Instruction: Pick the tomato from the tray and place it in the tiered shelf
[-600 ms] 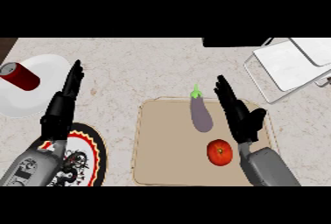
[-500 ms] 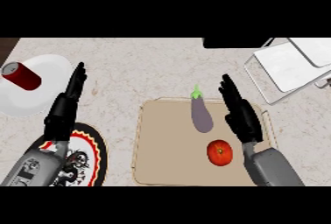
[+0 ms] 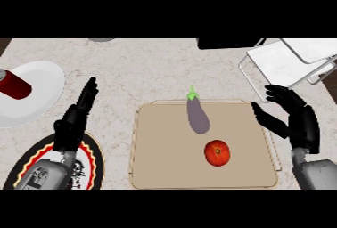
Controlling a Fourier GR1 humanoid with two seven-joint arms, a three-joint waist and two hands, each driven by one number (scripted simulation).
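Head view: right hand point(image 3: 289, 116) at the tray's right rim, nothing held yet.
Tomato point(image 3: 217, 152) sits on the tray point(image 3: 153, 147), right of centre, apart from the eggplant point(image 3: 197, 116) behind it. Right hand is spread, thumb turned toward the tray, fingers relaxed, likely shaping for a side approach. Left hand point(image 3: 74, 119) rests straight-fingered left of the tray. Tiered shelf point(image 3: 289, 58) lies beyond the tray's far right corner, so the right arm suits.

Tomato point(image 3: 217, 152): you see it on the tray point(image 3: 158, 173), apart from the eggplant point(image 3: 197, 116).
Right hand point(image 3: 294, 118): fingers relaxed, over tray's right edge, holding nothing.
Left hand point(image 3: 74, 120): fingers straight, resting.
Tiered shelf point(image 3: 289, 60): upper right.
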